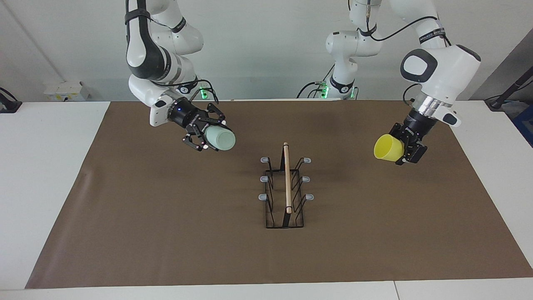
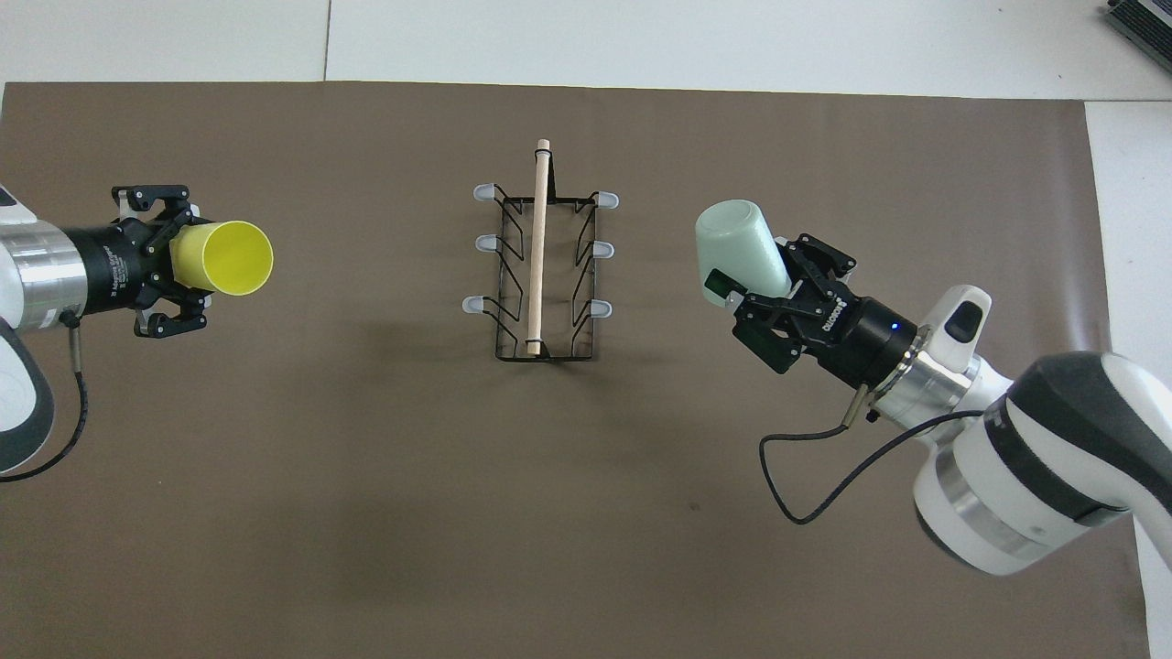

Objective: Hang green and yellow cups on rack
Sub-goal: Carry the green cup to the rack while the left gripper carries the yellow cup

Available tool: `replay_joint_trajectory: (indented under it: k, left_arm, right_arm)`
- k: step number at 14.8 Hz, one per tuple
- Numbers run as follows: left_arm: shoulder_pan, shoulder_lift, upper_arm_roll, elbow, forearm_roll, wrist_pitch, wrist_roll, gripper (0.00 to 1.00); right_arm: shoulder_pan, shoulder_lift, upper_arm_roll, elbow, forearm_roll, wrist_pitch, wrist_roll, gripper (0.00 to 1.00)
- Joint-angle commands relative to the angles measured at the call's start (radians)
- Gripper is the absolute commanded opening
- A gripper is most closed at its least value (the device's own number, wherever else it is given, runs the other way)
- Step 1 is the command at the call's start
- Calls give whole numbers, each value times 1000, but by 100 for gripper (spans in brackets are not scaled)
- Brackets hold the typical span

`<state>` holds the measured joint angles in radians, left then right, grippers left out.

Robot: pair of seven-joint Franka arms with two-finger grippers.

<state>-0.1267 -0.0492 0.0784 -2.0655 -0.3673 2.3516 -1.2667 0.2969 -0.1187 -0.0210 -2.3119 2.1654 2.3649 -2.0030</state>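
Held aloft in the right gripper (image 1: 208,137), clamped on its rim end and lying on its side: a pale mint-green tapered plastic cup (image 1: 220,138), handleless, closed base pointing toward the narrow black wire rack with a light wooden rod along its top (image 1: 286,187). Gripped likewise in the left gripper (image 1: 406,148): a bright yellow tapered plastic cup (image 1: 387,148) of like size, taken at its narrow base, open mouth turned toward the rack. Both cups up in the air over the brown table mat (image 1: 166,233), well apart from the rack, which stands between the two grippers on the mat. None of the six grey-tipped pegs (image 1: 265,160) occupied yet. Probably light and fairly stiff, these cups, with thin smooth walls; likely slippery under a pinch and prone to tilting or squirming out along the taper if squeezed hard. Seemingly best held near one end, across the wall, leaving the mouth free for a peg. Well placed for that: the yellow one, mouth already clear of the fingers. Less so the green one, whose mouth sits at the gripper while the closed base leads; a turn or regrasp is probably needed before any peg can enter. Little risk of breakage; more risk of a dropped or skewed cup, or of nudging the light wire rack.
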Motion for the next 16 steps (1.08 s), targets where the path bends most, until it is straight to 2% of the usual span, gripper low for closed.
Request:
replay_joint_trajectory:
  k: [1, 4, 7, 11, 13, 16]
  left_arm:
    - [1, -9, -40, 22, 157, 14, -120, 0]
    - [1, -8, -106, 33, 364, 15, -232, 0]
    - [1, -8, -158, 33, 531, 15, -330, 0]
    - [1, -6, -245, 33, 795, 17, -518, 0]
    - [1, -3, -285, 33, 872, 15, -606, 0]
    - [1, 9, -342, 31, 964, 8, -635, 0]
  right_arm:
    - [79, -13, 0, -34, 193, 27, -143, 0]
    - [100, 22, 1, -38, 328, 2, -224, 0]
    - [148, 91, 1, -37, 482, -80, -327, 0]
    - [168, 119, 1, -41, 502, -96, -338, 0]
    - [172, 134, 1, -43, 504, -99, -339, 0]
    - [194, 155, 1, -40, 557, -134, -341, 0]
